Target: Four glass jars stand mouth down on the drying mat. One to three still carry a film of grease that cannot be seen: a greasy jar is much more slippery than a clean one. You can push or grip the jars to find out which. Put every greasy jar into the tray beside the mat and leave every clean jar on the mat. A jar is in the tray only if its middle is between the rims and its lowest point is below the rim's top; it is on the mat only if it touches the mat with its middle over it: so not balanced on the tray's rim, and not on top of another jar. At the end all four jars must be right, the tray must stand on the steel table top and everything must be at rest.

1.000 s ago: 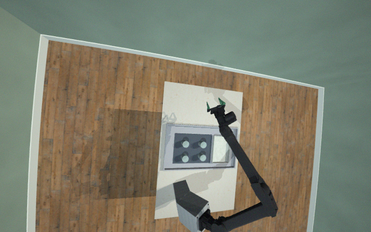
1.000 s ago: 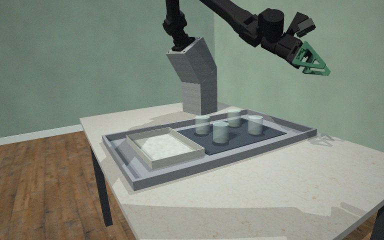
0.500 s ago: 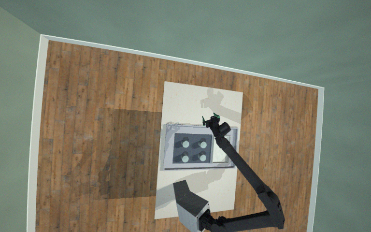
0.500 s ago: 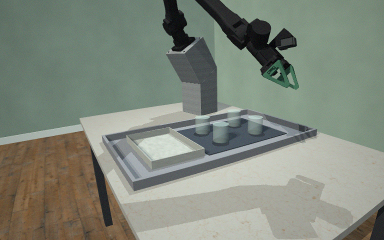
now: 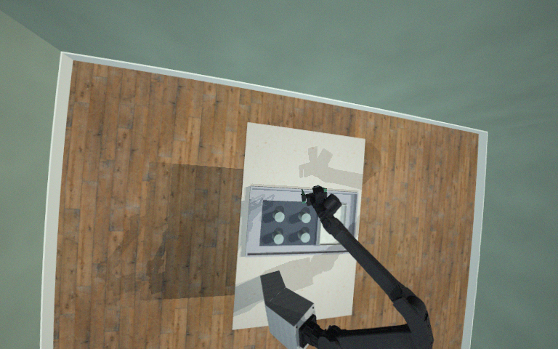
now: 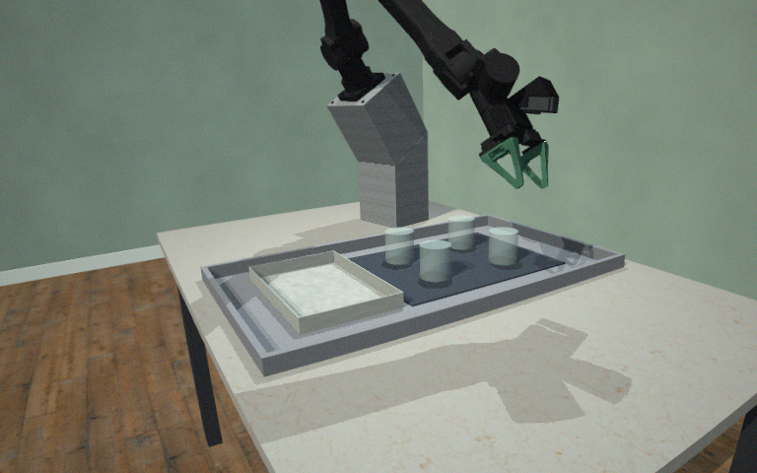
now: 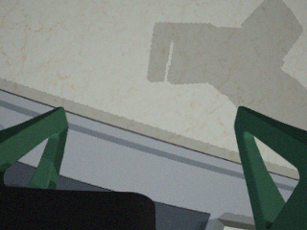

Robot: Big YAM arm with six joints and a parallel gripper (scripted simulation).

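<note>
Gripper [image 5: 314, 193] [image 6: 531, 186] [image 7: 151, 116]: wide open, with nothing between its green fingers; it hangs above the steel table top, tips angled down.
Near mat-side jar [image 5: 305, 218] [image 6: 435, 262]: standing upright below the jaws, toward the pedestal; the closest jar to them in the top view.
Near outer jar [image 5: 279, 217] [image 6: 503, 246]: upright, below the jaws and farther away from the tray side.
Pedestal-side inner jar [image 5: 304, 235] [image 6: 398, 246]: upright, below and beyond the first jar as seen from the jaws.
Pedestal-side outer jar [image 5: 278, 238] [image 6: 461, 233]: upright, diagonally beyond, well apart from the jaws.
Drying mat [image 5: 290, 227] [image 6: 480, 276] [image 7: 177, 218]: dark blue, lower than the fingertips, under all four jars.
Cream tray [image 5: 329, 236] [image 6: 351, 319] [image 7: 235, 222]: beside the mat, below the jaws and toward the pedestal; no jar inside.
Steel table top [image 5: 254, 224] [image 6: 390, 339] [image 7: 120, 158]: raised-edged, beneath the jaws, bearing mat and tray.
Grease: cannot be told by eye on any jar.
Pedestal [image 5: 288, 304] [image 6: 384, 167]: grey, well apart from the jaws, across the mat.
</note>
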